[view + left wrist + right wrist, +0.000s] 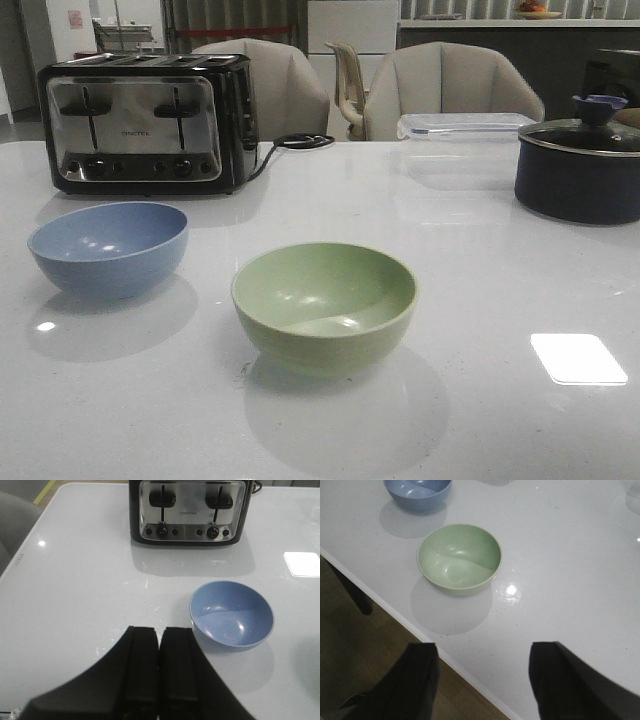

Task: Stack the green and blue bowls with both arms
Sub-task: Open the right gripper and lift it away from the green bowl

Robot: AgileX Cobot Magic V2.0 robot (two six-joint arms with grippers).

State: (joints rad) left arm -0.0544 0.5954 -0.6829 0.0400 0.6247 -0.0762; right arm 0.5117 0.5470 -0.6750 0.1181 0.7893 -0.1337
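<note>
The left gripper (160, 670) has its fingers pressed together, holding nothing, above the white table (480, 300). The right gripper (482, 680) has its fingers spread wide apart, empty, over the table's near edge. The blue bowl (108, 248) sits upright on the left, in front of the toaster (145, 122). The green bowl (324, 306) stands nearer, at the middle, apart from the blue one. A dark lidded pot (580, 165) is far right.
</note>
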